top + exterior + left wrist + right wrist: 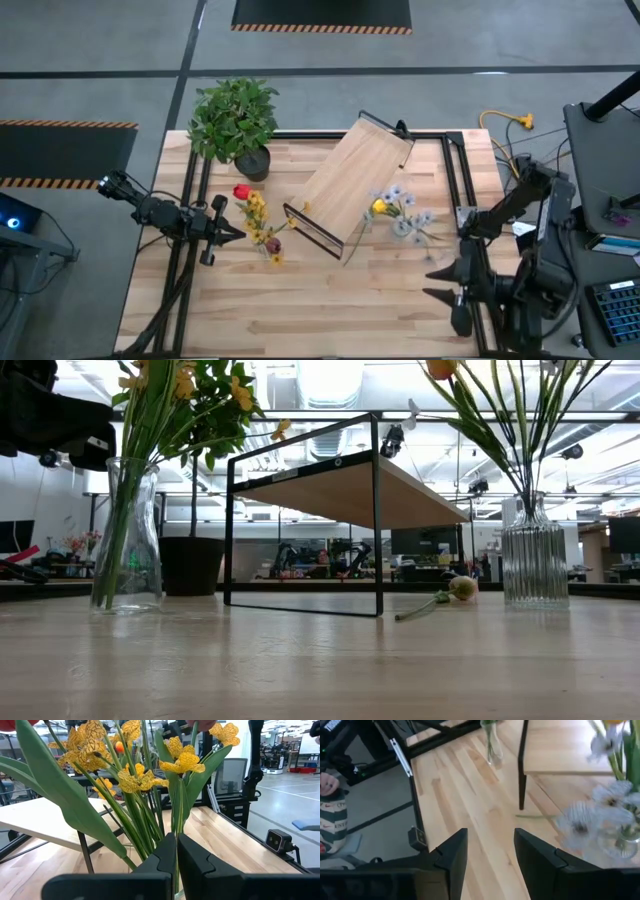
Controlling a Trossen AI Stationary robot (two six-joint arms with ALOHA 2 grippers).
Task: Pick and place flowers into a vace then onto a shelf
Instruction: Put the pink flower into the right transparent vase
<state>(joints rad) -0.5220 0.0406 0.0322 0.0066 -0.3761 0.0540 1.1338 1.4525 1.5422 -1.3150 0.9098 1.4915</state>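
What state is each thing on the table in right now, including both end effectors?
Left vase: upright, holding yellow flowers.
Right vase: upright, holding flowers.
Loose flower: lying on the tabletop.
Shelf: standing, nothing on top.
Left end effector: shut, at the left vase's stems.
Right end effector: open, empty.

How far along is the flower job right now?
Most flowers already stand in two vases: the left vase and the ribbed vase. One loose flower lies on the table by the shelf. The left gripper sits shut beside the left vase; the right gripper waits open, holding nothing. Both vases remain off the shelf.
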